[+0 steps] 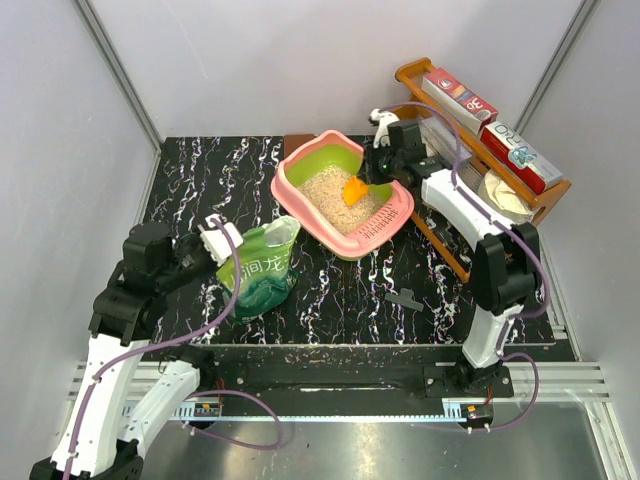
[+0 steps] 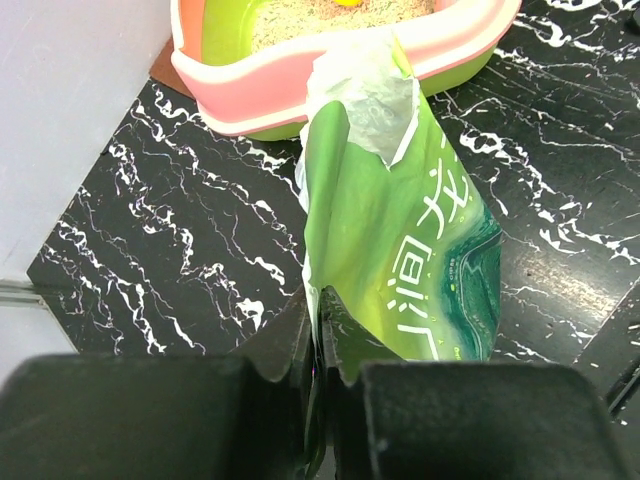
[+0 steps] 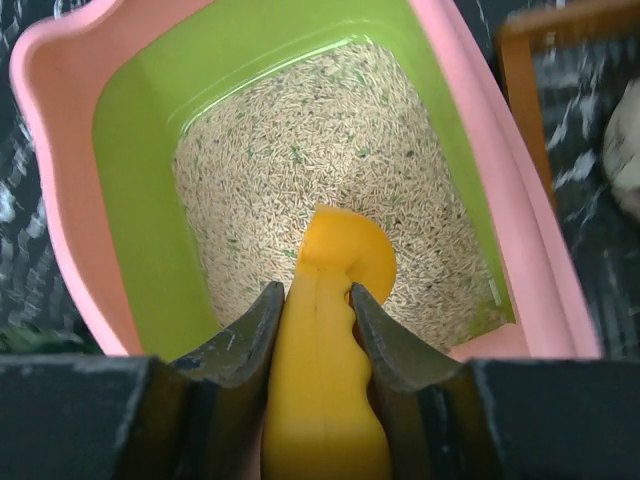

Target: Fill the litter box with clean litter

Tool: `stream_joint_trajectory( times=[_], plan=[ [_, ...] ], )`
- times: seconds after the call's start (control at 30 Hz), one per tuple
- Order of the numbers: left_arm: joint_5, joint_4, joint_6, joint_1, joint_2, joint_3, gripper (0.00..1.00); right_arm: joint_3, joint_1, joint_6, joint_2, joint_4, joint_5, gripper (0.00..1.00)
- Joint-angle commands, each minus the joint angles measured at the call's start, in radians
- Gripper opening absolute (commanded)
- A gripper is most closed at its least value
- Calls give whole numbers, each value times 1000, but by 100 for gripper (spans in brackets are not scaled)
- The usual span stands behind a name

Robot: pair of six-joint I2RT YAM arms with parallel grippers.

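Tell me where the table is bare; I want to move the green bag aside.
Bare: the far-left table corner, left of the litter box and beyond the bag; also the near middle between bag and right arm, save a small black piece. Crowded: between box and rack.

The green bag (image 1: 262,268) bears large white Chinese characters, seemingly 润龙; print on the red boxes (image 1: 458,95) is unreadable.

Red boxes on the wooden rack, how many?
2. One red box lies at the rack's far end, the other beside it toward the near end. Lower shelves are partly hidden.
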Motion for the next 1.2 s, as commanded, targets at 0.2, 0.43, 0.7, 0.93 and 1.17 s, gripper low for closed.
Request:
stream_joint_trajectory(
  times=[0.2, 0.43, 0.7, 0.93, 1.17],
  plan=[
    [106, 114, -169, 36, -1, 22, 9, -72, 144, -605, -259, 2, 224, 0],
    [117, 116, -175, 43, -2, 10, 9, 284, 144, -553, -293, -311, -382, 0],
    [120, 117, -178, 55, -4, 8, 4, 482, 214, -595, -178, -546, -736, 0],
    [130, 96, -177, 61, -4, 16, 0, 582, 273, -842, -52, -785, -718, 0],
    [160, 82, -180, 63, 7, 30, 0, 675, 365, -918, 44, -799, -705, 0]
  ],
)
